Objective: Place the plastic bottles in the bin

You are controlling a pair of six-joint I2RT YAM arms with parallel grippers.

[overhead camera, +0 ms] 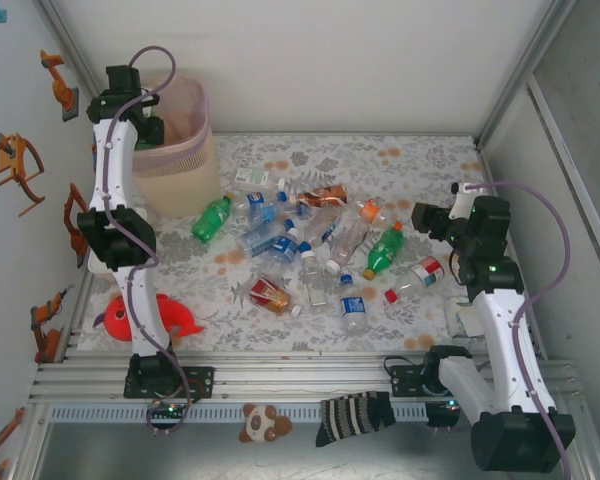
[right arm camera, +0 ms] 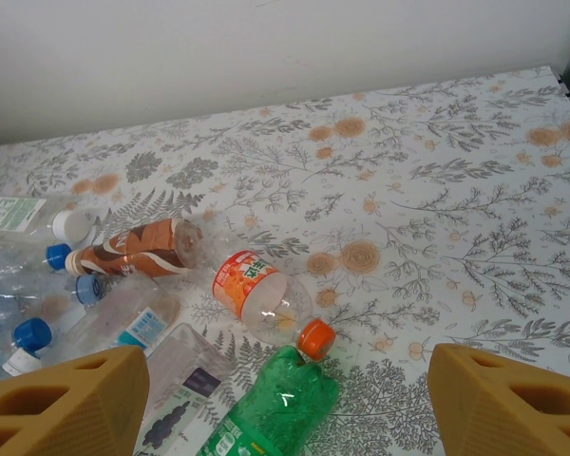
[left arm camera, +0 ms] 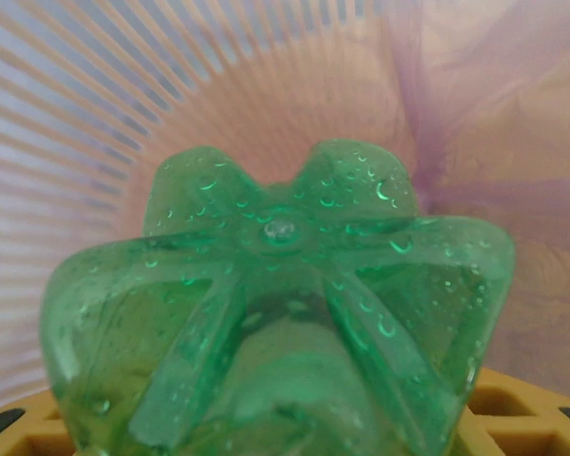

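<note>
The green bottle (left arm camera: 275, 313) is seen as glossy, translucent plastic, beaded with droplets. The bin (left arm camera: 294, 85) is shown in ribbed, matt beige plastic, lined with a thin, filmy pink bag (left arm camera: 494, 123). The tabletop (right arm camera: 437, 171) is covered in matt, floral-printed cloth.

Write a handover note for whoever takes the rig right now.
Left gripper: fingers shut on a green bottle, held over the bin's open mouth, not yet released.
Right gripper: open, empty, hovering at the right edge of the pile.
Loose bottles: a pile lying on the table, two green among them.
Done: cannot tell; the held bottle hides the bin's bottom.
Left: drop this bottle, then clear the pile.
</note>
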